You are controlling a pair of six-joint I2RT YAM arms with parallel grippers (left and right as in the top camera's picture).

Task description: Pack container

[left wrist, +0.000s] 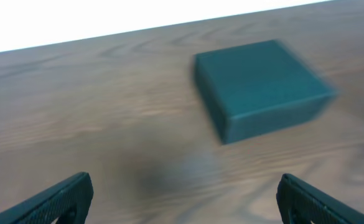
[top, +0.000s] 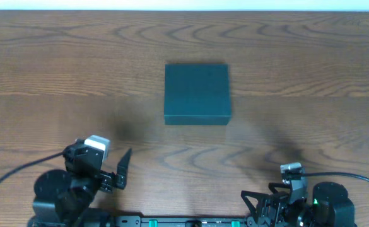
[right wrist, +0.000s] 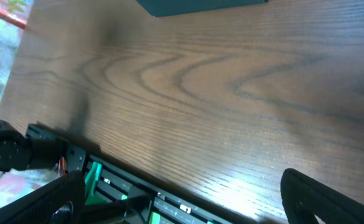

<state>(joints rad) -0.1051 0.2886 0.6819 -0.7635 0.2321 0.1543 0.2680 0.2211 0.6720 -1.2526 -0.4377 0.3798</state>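
- The container [top: 197, 93] sits flat on the bench [top: 58, 63], about midway across and a little toward the far side. Its sides run nearly square with the bench's far edge.
- Its top shows as one plain dark teal face, and its front wall is a thin darker band. Its lid looks shut.
- Bare wood lies on all four sides of the container, and nothing touches it.
- The left hand [left wrist: 183, 196] is released, its two dark fingers spread wide at the lower corners of its own view with only wood between them. The container is well ahead of it and off to its right, blurred in that view.
- The right hand [right wrist: 185, 190] is also released and empty, fingers wide apart and low near the bench's near edge. In its view only a near edge of the container shows at the top.
- Both hands are well apart from the container, with open bench between.
- A black base rail with green parts [top: 190, 222] runs along the near edge between the arms.
- A cable [top: 14, 173] trails off to the left, and another cable [top: 354, 178] runs off to the right.
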